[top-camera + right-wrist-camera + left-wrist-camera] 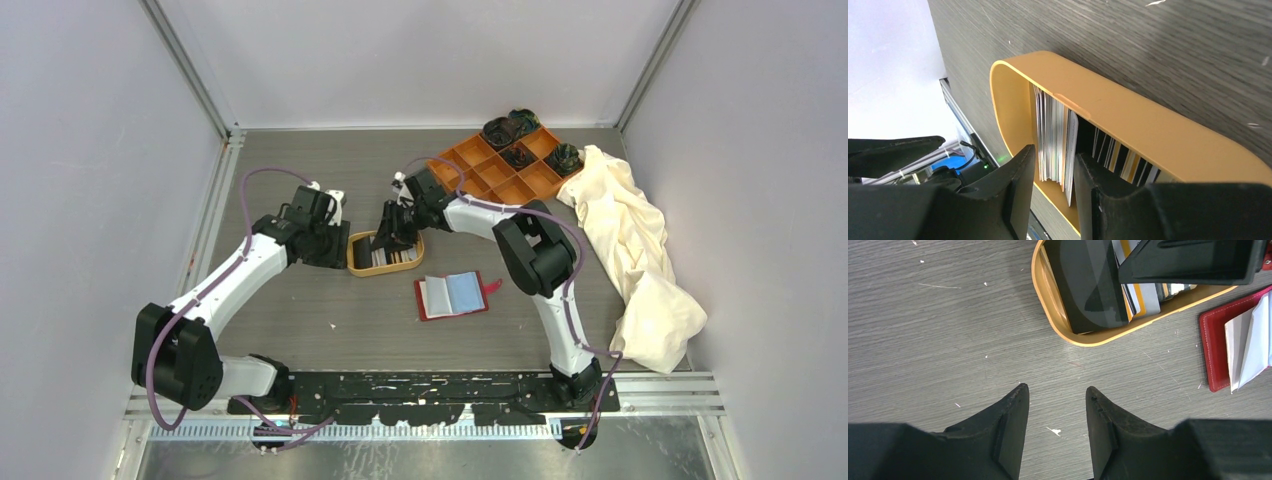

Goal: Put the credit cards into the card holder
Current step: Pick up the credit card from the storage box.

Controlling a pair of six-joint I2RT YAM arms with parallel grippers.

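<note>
In wrist view only, right hand (1054,152) straddling upright credit cards (1048,125), left hand (1057,388) spread

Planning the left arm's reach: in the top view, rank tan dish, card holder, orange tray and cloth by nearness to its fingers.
1. tan dish, just ahead of the left fingers.
2. card holder, near centre.
3. orange tray, back right.
4. cloth, right edge.
</note>
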